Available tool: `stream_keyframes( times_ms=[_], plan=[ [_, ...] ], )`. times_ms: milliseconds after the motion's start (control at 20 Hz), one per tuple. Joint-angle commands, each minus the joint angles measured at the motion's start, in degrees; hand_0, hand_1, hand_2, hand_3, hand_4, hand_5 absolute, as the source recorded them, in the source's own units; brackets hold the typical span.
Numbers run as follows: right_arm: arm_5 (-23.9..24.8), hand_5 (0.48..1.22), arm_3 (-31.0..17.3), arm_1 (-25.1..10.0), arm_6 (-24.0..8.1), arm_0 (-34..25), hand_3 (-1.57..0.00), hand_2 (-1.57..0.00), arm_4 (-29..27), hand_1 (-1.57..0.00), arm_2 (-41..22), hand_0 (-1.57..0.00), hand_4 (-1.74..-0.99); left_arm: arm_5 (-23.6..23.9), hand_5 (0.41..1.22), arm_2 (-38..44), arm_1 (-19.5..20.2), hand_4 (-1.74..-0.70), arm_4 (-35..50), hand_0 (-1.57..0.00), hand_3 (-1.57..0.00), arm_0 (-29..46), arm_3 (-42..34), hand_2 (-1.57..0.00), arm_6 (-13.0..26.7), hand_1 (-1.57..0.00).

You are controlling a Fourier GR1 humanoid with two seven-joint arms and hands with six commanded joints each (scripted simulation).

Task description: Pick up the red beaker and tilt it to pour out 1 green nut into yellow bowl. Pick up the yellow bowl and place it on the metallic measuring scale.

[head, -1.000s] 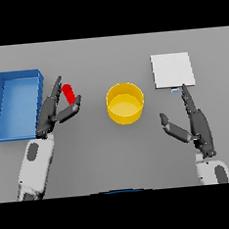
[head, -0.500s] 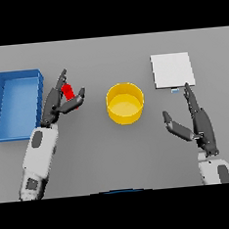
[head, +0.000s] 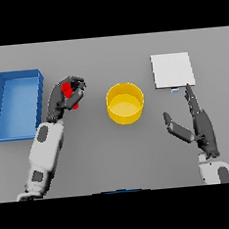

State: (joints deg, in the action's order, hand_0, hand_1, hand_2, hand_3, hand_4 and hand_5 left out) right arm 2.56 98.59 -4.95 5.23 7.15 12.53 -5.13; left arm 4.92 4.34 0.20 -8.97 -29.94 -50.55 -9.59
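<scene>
The red beaker (head: 68,91) shows only in patches between the fingers of my left hand (head: 61,99), which is shut on it left of the yellow bowl (head: 126,102). The bowl sits mid-table, open side up, with nothing I can make out inside. At the back right lies the flat pale measuring scale (head: 171,70). My right hand (head: 198,124) hovers open, fingers straight and thumb spread, just in front of the scale and right of the bowl, touching nothing.
A blue open bin (head: 16,104) stands at the left, close beside my left forearm.
My left hand's fingers have curled round the red beaker, which is now mostly covered. The right hand has barely moved.
</scene>
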Motion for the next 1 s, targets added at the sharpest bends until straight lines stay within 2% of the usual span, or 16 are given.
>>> stream_keyframes(
  times_ms=[0, 50, 100, 150, 200, 250, 400, 450, 500, 600, 750, 950],
  plan=[
    [0.1, 0.645, -0.5, 0.3, -0.3, -0.1, 0.0, 0.0, 0.1, 0.0, -0.1, 0.0, -1.254, -0.1, 1.042, -0.4, 0.2, -1.57, -0.7, -0.99, -0.93, -0.6, 1.1, -1.03, -1.2, -1.01],
    [0.1, 0.644, -0.2, 0.1, -0.3, -0.2, 0.0, 0.0, -0.2, 0.0, 0.1, 0.0, -1.252, -0.5, 1.078, -1.0, 0.4, -1.6, -1.0, -1.11, -0.97, -0.6, 1.1, -1.14, -1.7, -1.12],
    [0.3, 0.643, -1.2, 0.2, -0.8, -0.7, 0.0, 0.0, 0.0, 0.0, 0.2, 0.0, -1.25, -0.7, 1.106, -1.8, 0.5, -1.57, -1.4, -1.2, -1.09, 0.0, 0.0, -1.23, -0.9, -1.21],
    [0.1, 0.644, -1.1, 0.4, 0.0, -0.2, 0.0, 0.0, -0.1, 0.0, 0.0, 0.0, -1.254, -1.0, 1.129, -1.8, 0.6, -1.54, -1.5, -1.27, -1.19, -0.3, 0.2, -1.3, -0.1, -1.29],
    [-0.1, 0.646, -1.2, 0.1, 0.2, -0.3, 0.0, 0.0, -0.6, 0.0, 0.5, 0.0, -1.259, -1.1, 1.148, -1.6, 0.3, -1.52, -1.5, -1.33, -1.27, -0.1, 0.0, -1.35, -0.1, -1.34],
    [-0.1, 0.645, -0.9, -0.2, 0.1, -0.4, 0.0, 0.0, -0.7, 0.0, 0.7, 0.0, -1.257, -0.9, 1.162, -1.4, 0.3, -1.51, -1.6, -1.38, -1.33, -0.5, -0.1, -1.4, 1.4, -1.39],
    [-0.2, 0.643, -1.2, 0.4, -0.5, -1.1, 0.0, 0.0, -1.0, 0.0, 0.5, 0.0, -1.26, 1.1, 1.14, -0.7, -0.7, -1.62, -0.1, -1.47, -1.45, -0.7, -0.8, -1.48, 0.4, -1.48],
    [-0.2, 0.646, -1.1, 0.2, 1.1, 0.0, 0.0, 0.0, -0.6, 0.0, 0.3, 0.0, -1.262, 1.4, 1.132, -0.4, -0.5, -1.64, 0.6, -1.49, -1.47, -0.6, -1.8, -1.5, 0.0, -1.5],
    [0.1, 0.646, -1.7, -0.1, 0.2, -0.7, 0.0, 0.0, 0.1, 0.0, 0.4, 0.0, -1.258, 1.7, 1.128, -0.3, -0.8, -1.66, 1.5, -1.51, -1.49, -0.4, -2.9, -1.51, -0.4, -1.51],
    [0.0, 0.647, -0.8, 0.0, 1.8, 0.5, 0.0, 0.0, 0.0, 0.0, 0.2, 0.0, -1.259, 2.3, 1.118, -1.0, -0.5, -1.69, 1.9, -1.53, -1.52, 0.2, -5.7, -1.53, -0.7, -1.53],
    [0.1, 0.654, -0.4, -0.1, 1.5, 0.3, 0.0, 0.0, 0.5, 0.0, -0.1, 0.0, -1.263, 2.4, 1.114, -4.0, 0.8, -1.72, 0.1, -1.55, -1.54, 0.5, -9.2, -1.55, 1.7, -1.55],
    [0.4, 0.666, -1.1, -0.2, 1.4, -0.3, 0.0, 0.0, 1.0, 0.0, 0.0, 0.0, -1.253, 0.5, 1.124, -11.1, 5.3, -1.73, -6.6, -1.56, -1.56, -1.5, -13.5, -1.56, 9.9, -1.56]
  ],
)
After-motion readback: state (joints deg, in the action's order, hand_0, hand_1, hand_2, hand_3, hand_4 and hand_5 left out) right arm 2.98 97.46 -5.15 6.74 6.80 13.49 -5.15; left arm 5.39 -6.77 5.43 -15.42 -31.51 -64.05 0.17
